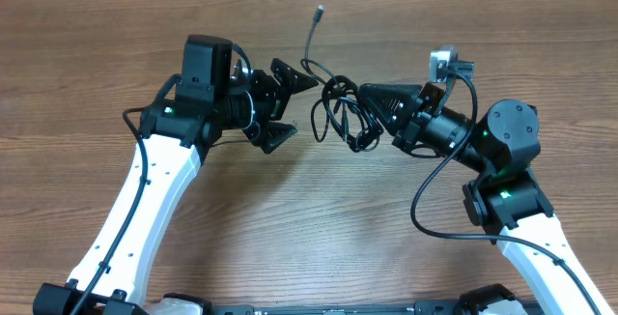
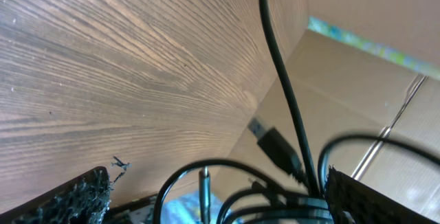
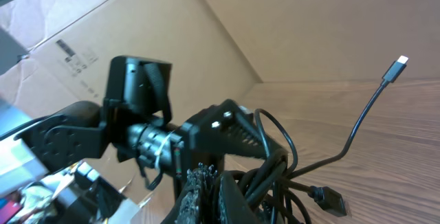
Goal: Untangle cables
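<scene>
The cables (image 1: 338, 114) form a tangled black bundle hanging between the two grippers above the wooden table (image 1: 290, 228). One strand runs away from the bundle to a small plug (image 1: 318, 11). My right gripper (image 1: 365, 93) is shut, with strands of the bundle pinched and looped at its fingertips (image 3: 227, 189). My left gripper (image 1: 286, 105) stands wide open just left of the bundle. In the left wrist view the cables (image 2: 289, 114) lie against the right finger (image 2: 371, 196), with a USB plug (image 2: 277, 145) above them. In the right wrist view a white-tipped plug (image 3: 401, 61) sticks up in the air above the table.
Cardboard boxes (image 3: 69, 45) stand along the table's far edge, also seen as a cardboard wall (image 2: 357, 80). Thick black arm wires loop beside the right arm (image 1: 425, 209). Bare wood lies in front of both grippers.
</scene>
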Controlling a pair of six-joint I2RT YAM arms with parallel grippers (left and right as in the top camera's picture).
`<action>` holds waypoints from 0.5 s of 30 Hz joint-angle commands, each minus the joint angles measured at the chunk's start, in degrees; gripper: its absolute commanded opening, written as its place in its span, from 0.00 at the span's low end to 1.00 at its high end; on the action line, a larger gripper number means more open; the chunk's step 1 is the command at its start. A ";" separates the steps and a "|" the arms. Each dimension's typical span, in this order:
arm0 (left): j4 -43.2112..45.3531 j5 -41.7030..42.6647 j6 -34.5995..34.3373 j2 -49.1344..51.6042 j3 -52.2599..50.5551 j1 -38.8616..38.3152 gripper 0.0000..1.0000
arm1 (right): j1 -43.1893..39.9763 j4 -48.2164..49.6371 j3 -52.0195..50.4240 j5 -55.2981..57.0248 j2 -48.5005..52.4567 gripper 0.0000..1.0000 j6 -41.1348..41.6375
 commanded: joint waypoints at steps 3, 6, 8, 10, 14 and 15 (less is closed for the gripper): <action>-0.11 0.07 -11.58 -0.72 1.11 -0.44 0.99 | -0.11 1.07 0.94 -4.02 -0.37 0.04 -0.50; -0.09 2.32 -13.88 -0.72 1.11 -0.44 1.00 | -0.11 1.01 0.94 -5.18 -0.37 0.04 -1.79; -0.09 3.30 -14.60 -0.72 1.11 -0.57 1.00 | -0.11 1.03 0.94 -5.79 -0.37 0.04 -1.77; -0.09 3.34 -14.62 -0.72 1.11 -0.83 1.00 | -0.11 1.07 0.94 -6.36 -0.37 0.04 -1.79; -0.07 3.76 -15.39 -0.72 1.11 -1.84 1.00 | -0.09 1.11 0.94 -7.63 -0.37 0.04 -1.81; 0.11 3.80 -15.63 -0.72 1.11 -2.27 1.00 | -0.11 1.14 0.94 -8.09 -0.37 0.04 -1.88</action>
